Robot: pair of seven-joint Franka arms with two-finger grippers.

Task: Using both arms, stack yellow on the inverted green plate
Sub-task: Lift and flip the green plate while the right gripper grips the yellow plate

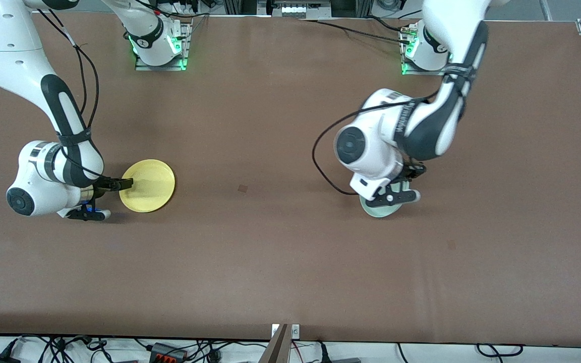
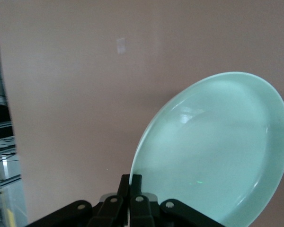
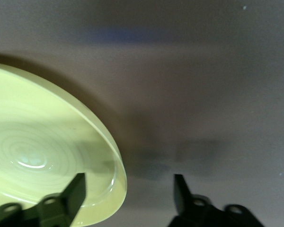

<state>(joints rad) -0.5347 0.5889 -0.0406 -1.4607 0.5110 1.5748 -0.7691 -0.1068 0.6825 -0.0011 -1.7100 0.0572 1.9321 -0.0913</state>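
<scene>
Left pincer (image 2: 131,208) is clenched on the green plate's (image 2: 213,151) rim, holding it tilted off the worktop (image 1: 290,252) toward the left arm's end, likely for inverting, while the right pincer (image 3: 128,194) straddles the yellow (image 1: 148,185) plate's rim, spread, not yet gripping.
</scene>
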